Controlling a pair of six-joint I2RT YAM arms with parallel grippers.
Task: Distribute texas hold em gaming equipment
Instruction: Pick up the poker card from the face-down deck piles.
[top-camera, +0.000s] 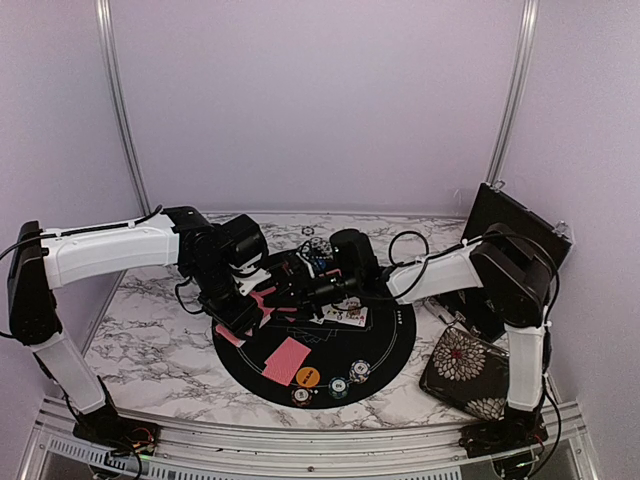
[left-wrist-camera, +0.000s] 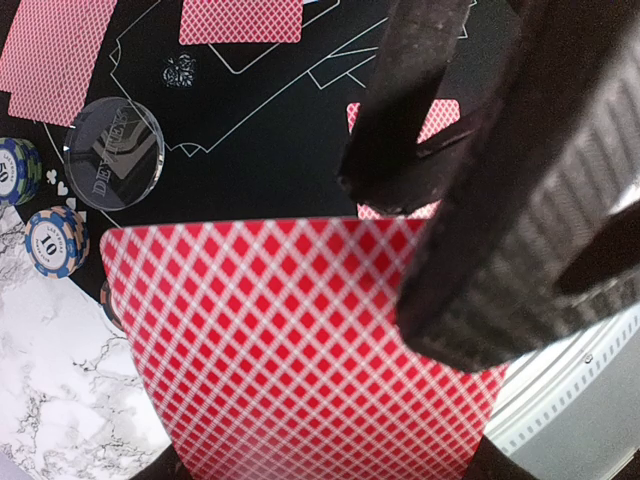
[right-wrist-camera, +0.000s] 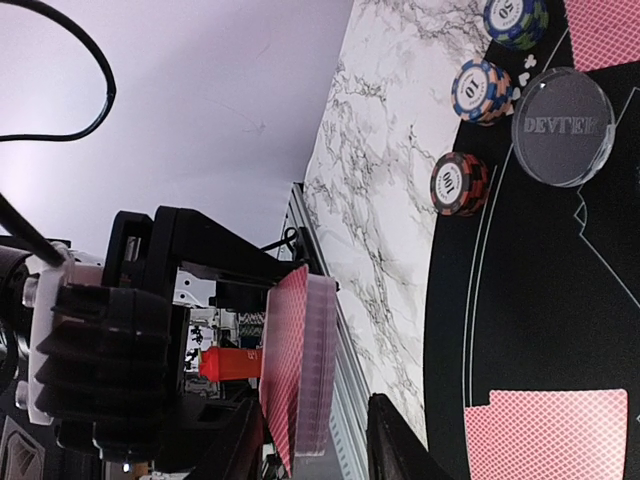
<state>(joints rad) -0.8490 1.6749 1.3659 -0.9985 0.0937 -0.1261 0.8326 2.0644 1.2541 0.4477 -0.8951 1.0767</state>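
1. The left end effector (top-camera: 248, 305) is gripping a deck of playing cards (left-wrist-camera: 290, 340) at its near end, holding it above the round black mat (top-camera: 385, 345).
2. The right end effector (right-wrist-camera: 320, 447) is straddling the deck's far short end. Its fingers are standing apart, and whether they are pinching a card cannot be told.
3. The deck's long axis is pointing away from the left wrist toward the right arm, with its back facing the left wrist camera.
4. Below, face-down cards (left-wrist-camera: 240, 20) are lying apart on the mat. A clear dealer button (right-wrist-camera: 563, 125) is sitting just inside striped chips (right-wrist-camera: 488, 90) along the mat's rim, with bare marble bench (top-camera: 150, 340) beyond.
5. The deck is showing red-and-white lattice backs and rounded corners, squarely stacked.
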